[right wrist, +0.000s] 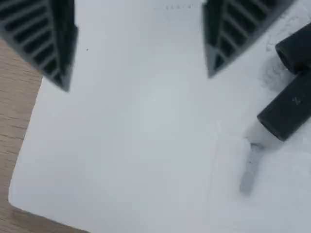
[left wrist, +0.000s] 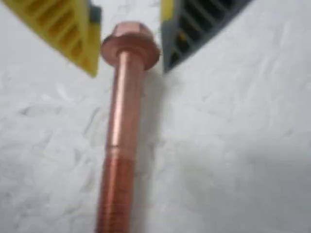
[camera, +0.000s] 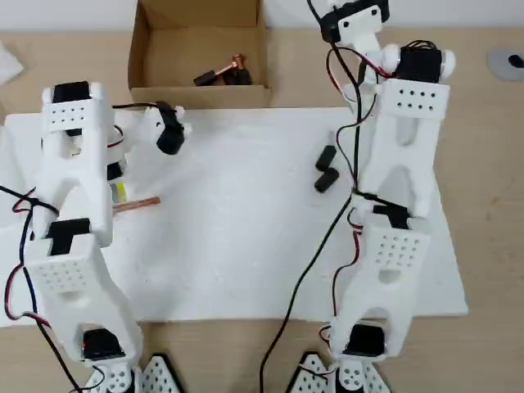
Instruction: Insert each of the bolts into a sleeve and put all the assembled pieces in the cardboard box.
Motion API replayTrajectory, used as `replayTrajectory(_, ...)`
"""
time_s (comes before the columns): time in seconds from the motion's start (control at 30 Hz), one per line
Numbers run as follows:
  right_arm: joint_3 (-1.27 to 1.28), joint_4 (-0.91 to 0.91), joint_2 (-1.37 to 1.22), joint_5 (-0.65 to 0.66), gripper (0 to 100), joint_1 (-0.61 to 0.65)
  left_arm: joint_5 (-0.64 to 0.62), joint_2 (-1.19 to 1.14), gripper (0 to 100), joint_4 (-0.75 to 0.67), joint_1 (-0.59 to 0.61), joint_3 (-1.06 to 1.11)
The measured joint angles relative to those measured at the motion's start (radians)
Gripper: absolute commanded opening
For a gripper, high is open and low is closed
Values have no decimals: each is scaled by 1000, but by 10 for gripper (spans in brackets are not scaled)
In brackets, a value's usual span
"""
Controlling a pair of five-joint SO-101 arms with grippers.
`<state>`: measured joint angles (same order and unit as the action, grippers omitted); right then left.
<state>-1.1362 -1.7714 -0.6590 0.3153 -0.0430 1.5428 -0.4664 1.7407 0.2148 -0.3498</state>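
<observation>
From above we saw a white foam mat [camera: 237, 246] lying on the wooden desk [camera: 491, 213], with the cardboard box [camera: 137, 57] standing at the mat's far edge. Inside the box lay assembled pieces [camera: 223, 75], with a copper bolt head poking out of dark sleeves. One loose bolt [camera: 136, 205] lay flat on the mat near its left side, one end tucked under the left arm. Two black sleeves [camera: 326, 155] lay close together beside the right arm, well apart from that bolt.

The left wrist view gave us the detail that the overhead left vague. The left pincer [left wrist: 129, 68] was spread, with its yellow finger [left wrist: 68, 34] on one side of the bolt's flanged head and its dark finger [left wrist: 194, 29] on the other. Both were just beside the head, and we could not tell whether either one touched it. The bolt rested on the mat, its smooth shank turning to thread farther from the head.

In the right wrist view, the right pincer [right wrist: 137, 77] was spread wide and held nothing, with bare mat between its two dark fingers. The two sleeves lay outside the gap, past one finger, and we could not tell whether they touched each other. By the other finger this view also caught the mat's edge and a strip of desk beyond it.
</observation>
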Motion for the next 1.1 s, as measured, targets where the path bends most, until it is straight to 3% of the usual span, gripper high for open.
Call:
replayTrajectory(0.17,18,0,3,0,214,0,-87,0,98,0,0,0)
replayTrajectory(0.3,74,0,3,0,214,0,-347,6,84,0,-20,-43)
replayTrajectory(0.4,95,0,3,0,214,0,-700,41,9,0,-28,-41)
replayTrajectory(0.6,101,0,3,0,214,0,-1591,152,9,0,-26,80)
replayTrajectory(0.7,101,0,3,0,214,0,-1938,181,14,0,-25,161)
replayTrajectory(0.77,101,0,3,0,214,2,-2090,192,25,0,-25,207)
replayTrajectory(0.83,101,0,3,0,214,3,-2188,198,90,0,-25,241)
replayTrajectory(1.03,101,0,3,0,214,14,-2444,198,434,0,-25,256)
replayTrajectory(1.1,101,0,3,0,214,28,-2510,198,471,0,-25,256)
